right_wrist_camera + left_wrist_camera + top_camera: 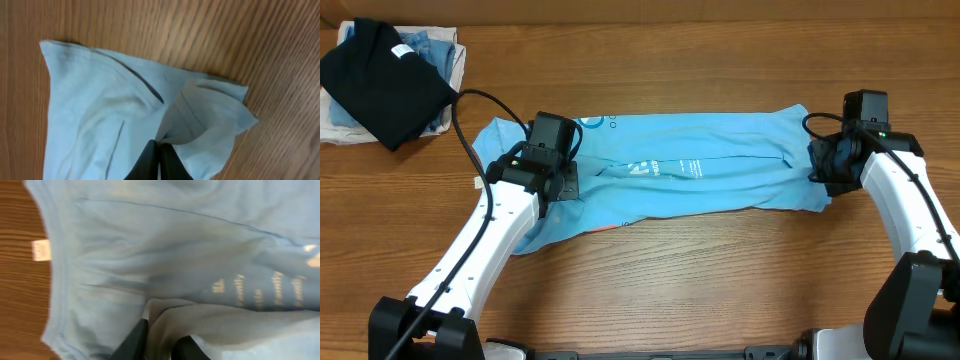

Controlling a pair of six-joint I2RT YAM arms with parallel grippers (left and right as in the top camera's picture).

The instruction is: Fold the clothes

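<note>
The clothes [700,170], a light sky-blue t-shirt folded into a long band, lie across the middle of the table, white lettering [665,167] facing up. My left gripper [558,170] is over the shirt's left end. In the left wrist view its jaws [165,332] stand slightly apart, open, with a loose fold of the shirt [150,255] rising between them. A white label [41,250] shows at the shirt's edge. My right gripper [825,165] is at the right end, shut on a pinched fold [160,144] of the shirt [100,110].
A black folded shirt [385,80] lies on denim-blue and white folded garments [438,50] at the far left corner. The left arm's black cable [485,100] loops above the shirt's left end. Bare wood [720,290] runs along the front.
</note>
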